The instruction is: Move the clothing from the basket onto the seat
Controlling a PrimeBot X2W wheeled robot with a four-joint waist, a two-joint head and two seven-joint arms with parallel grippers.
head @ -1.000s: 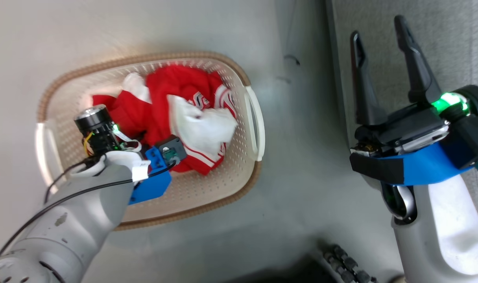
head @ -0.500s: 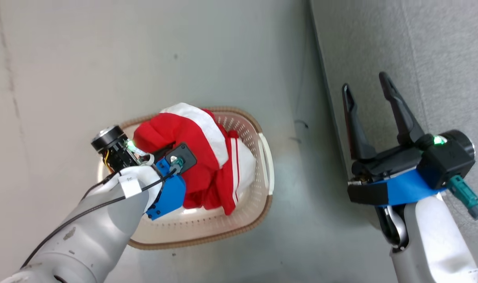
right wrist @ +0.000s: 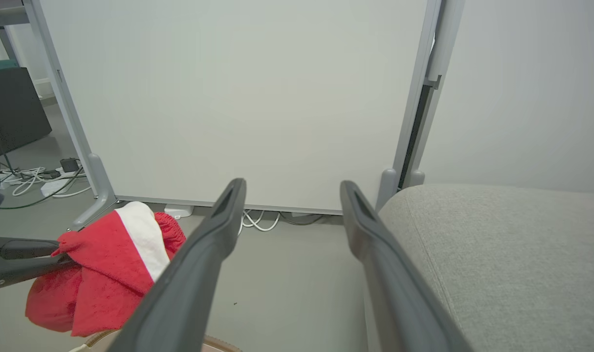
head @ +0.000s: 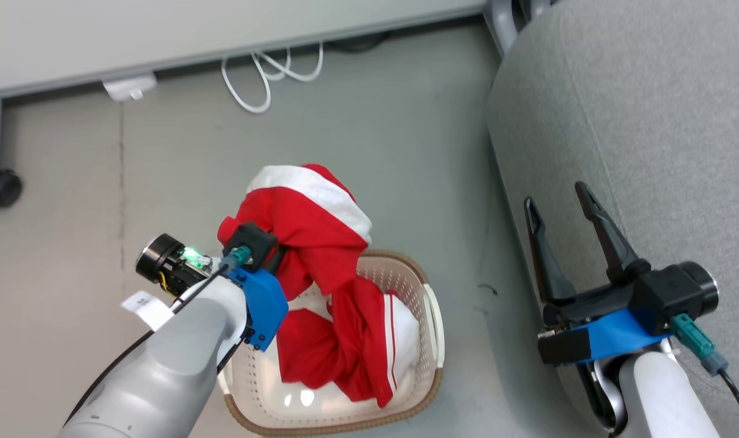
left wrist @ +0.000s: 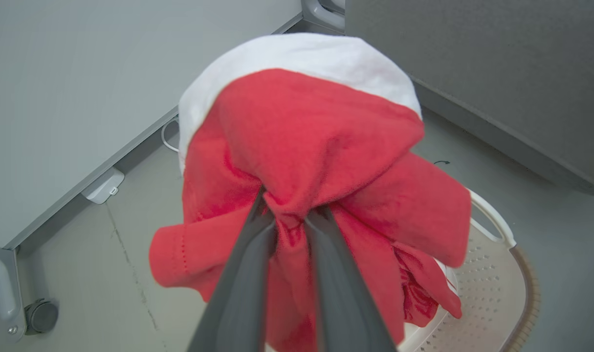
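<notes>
**Red bundle hanging over the basket, sofa right next to it**

The grey seat (head: pixel 649 121) takes up the whole right side of the head view. The cream basket (head: pixel 399 283) sits on the floor near its rounded edge, with a strip of bare floor between them and some red and white fabric lying inside. The clothing (head: pixel 311 225) is a red garment with a white panel, bunched up above the basket's far rim and trailing down into it. The left gripper (left wrist: pixel 290 215) has both fingers pinched tight on a fold of that red fabric. The right gripper (head: pixel 555 194) hovers over the seat's edge, fingers spread wide apart. A white cable (head: pixel 266 79) loops along the wall base, and a caster wheel (head: pixel 4 187) sits far left.
</notes>
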